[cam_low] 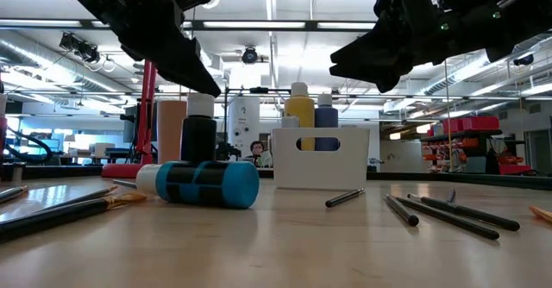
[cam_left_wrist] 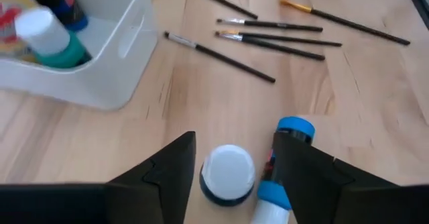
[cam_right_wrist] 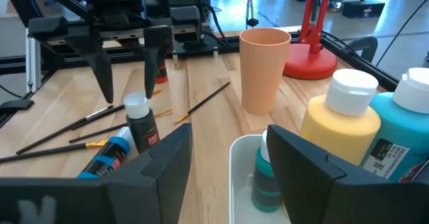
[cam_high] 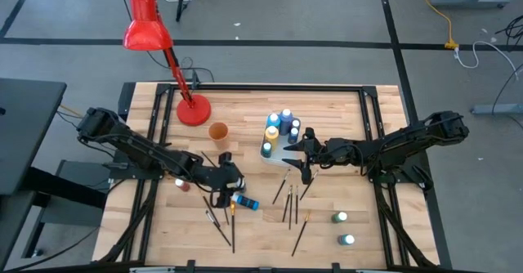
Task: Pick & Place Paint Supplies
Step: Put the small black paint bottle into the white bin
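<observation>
A dark paint bottle (cam_left_wrist: 227, 176) with a white cap stands upright on the table. My left gripper (cam_left_wrist: 234, 143) is open around it, one finger on each side of the cap, with a gap showing on both sides. Right beside it a blue bottle (cam_left_wrist: 279, 177) lies on its side. Several thin brushes (cam_left_wrist: 268, 39) lie scattered on the wood. My right gripper (cam_right_wrist: 228, 163) hangs open with nothing between its fingers, over the white bin (cam_high: 282, 150). The bin holds yellow (cam_right_wrist: 338, 113), teal (cam_right_wrist: 402, 127) and green (cam_right_wrist: 265, 180) bottles.
An orange cup (cam_high: 218, 131) and the red lamp's base (cam_high: 194, 109) stand at the far side. A red-brown bottle (cam_high: 181, 185) sits by my left arm. A green bottle and a blue bottle stand at the near right. More brushes (cam_high: 221, 220) lie near the front edge.
</observation>
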Tool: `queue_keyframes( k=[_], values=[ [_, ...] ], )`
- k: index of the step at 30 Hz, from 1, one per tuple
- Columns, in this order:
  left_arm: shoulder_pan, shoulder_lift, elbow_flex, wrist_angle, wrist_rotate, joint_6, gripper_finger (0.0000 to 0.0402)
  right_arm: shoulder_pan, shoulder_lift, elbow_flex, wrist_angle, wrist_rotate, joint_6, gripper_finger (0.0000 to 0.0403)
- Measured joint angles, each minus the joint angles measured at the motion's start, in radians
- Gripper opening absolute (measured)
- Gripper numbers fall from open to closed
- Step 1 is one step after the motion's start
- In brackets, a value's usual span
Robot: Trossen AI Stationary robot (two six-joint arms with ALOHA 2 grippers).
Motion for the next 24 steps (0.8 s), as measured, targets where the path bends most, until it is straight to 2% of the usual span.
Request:
queue_keyframes(
  k=[8,11,24],
  values=[
    [0.000,0.000,0.000,-0.074,-0.005,-0.031,0.0223,0.000,0.000,0.000,0.000,0.000,0.000,0.0196],
    [0.000,0.000,0.000,-0.092,-0.035,-0.032,0.0213,0.000,0.000,0.000,0.000,0.000,0.000,0.0196],
    [0.000,0.000,0.000,-0.065,-0.043,-0.020,0.0162,0.000,0.000,0.000,0.002,-0.002,0.004,0.0196]
  ],
)
